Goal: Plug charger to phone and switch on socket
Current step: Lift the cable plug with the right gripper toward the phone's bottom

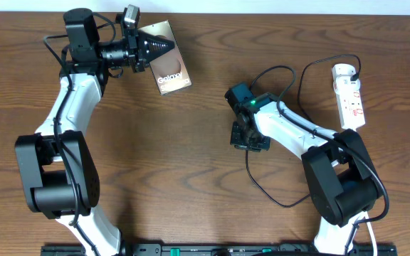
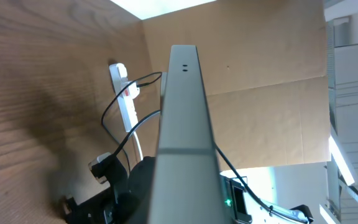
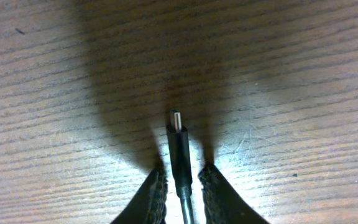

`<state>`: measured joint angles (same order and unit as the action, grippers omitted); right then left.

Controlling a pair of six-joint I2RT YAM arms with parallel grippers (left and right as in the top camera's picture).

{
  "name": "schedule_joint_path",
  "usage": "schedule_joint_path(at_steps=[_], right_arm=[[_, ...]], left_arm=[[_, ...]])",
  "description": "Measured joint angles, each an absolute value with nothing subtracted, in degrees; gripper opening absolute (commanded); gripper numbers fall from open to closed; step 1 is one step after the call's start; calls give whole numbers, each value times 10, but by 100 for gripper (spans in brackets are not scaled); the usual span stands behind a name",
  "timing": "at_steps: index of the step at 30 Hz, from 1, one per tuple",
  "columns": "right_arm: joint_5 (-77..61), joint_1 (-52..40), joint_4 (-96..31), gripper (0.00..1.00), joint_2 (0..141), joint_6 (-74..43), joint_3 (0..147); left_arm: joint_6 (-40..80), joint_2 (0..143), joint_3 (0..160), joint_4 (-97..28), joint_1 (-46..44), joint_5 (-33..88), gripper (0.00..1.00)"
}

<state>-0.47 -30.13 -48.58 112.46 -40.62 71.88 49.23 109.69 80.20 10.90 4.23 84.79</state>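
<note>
Now we clamp the phone [image 1: 173,75] in the left gripper [image 1: 164,48] while the right gripper [image 3: 183,173] straddles the charger [image 3: 179,149], grip unclear, alignment next.

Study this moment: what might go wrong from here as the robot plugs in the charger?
The right gripper flanks only the rear of the connector tip, which may pivot. The charger cable loops beside the right arm and might snag. The phone sits skewed in the left gripper, so insertion may misalign.
</note>
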Motion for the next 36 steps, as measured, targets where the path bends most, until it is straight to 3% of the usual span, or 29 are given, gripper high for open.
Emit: schedule_joint_path(at_steps=[7,23,36], right_arm=[[-4,-301,-486,1,1125,-408,719],[-6,-301,-467,1,1125,-404,720],[-132,-301,-426,1,1116,-219,818]], left_arm=[[492,1097,802,108,42,848,7],[492,1097,802,107,42,848,7],[492,1097,802,107,49,861,7]])
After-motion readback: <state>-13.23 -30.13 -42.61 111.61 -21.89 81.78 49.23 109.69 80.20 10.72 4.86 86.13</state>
